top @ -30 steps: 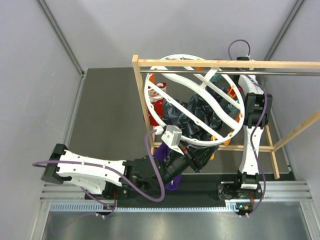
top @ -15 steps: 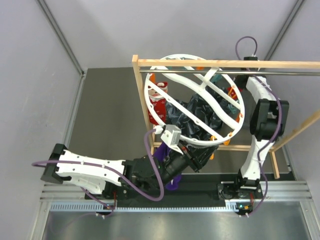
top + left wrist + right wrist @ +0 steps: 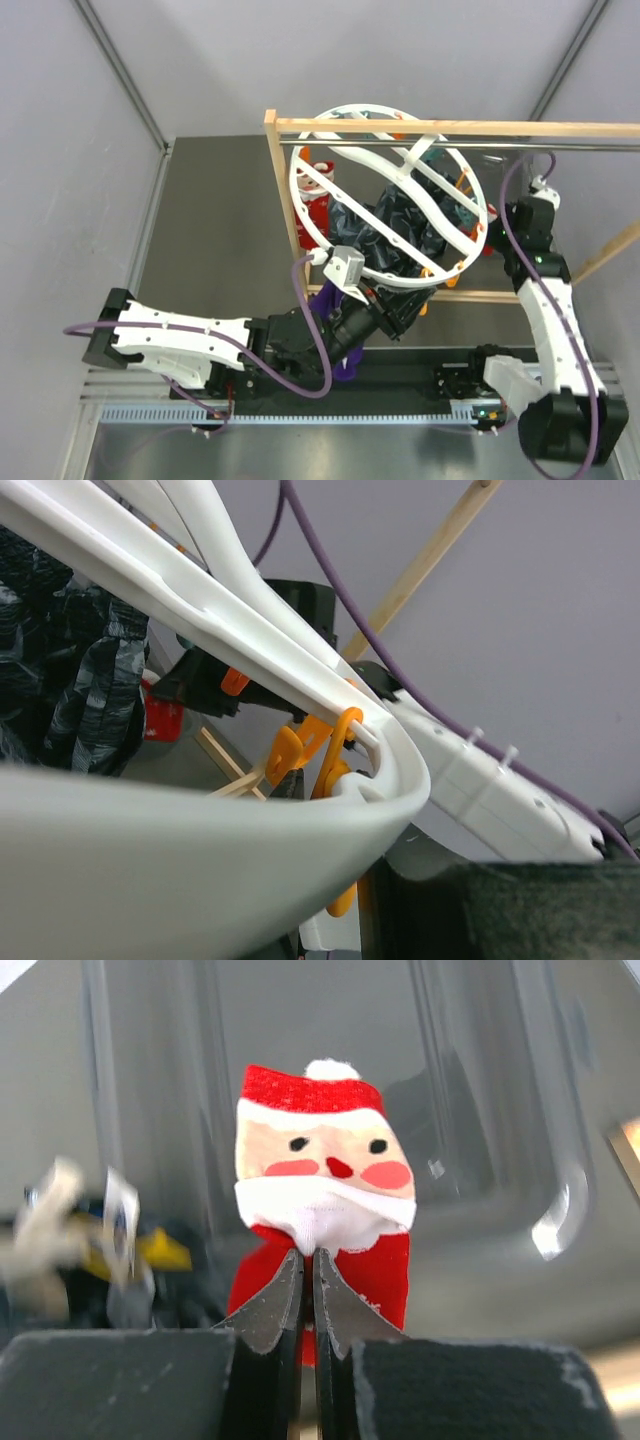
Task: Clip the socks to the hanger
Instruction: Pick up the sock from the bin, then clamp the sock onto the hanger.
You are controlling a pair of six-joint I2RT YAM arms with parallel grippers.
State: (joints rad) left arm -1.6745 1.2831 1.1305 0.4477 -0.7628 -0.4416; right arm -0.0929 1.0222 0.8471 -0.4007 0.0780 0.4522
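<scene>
Progress looks partial. A large white plastic ring hanger with wavy crossbars hangs from the wooden-framed rack with a metal rod, above the dark bench. Inside the hanger's ring, dark teal-black patterned socks droop in a bunch. A red sock with a white Santa print hangs at the hanger's far-left rim, so those appear clipped.

What looks like a plain purple sock dangles below the hanger's near rim, under the left gripper. That gripper sits against the near rim, but I cannot tell how its jaws stand or whether they hold anything.

At the hanger's right side, the right gripper has its fingers pressed together, tips just at the white beard of a second Santa sock. Whether any fabric is pinched is unclear.

One small orange clip on the hanger's rim hangs bare in the left wrist view, so the second Santa sock, at least, seems left to do.
</scene>
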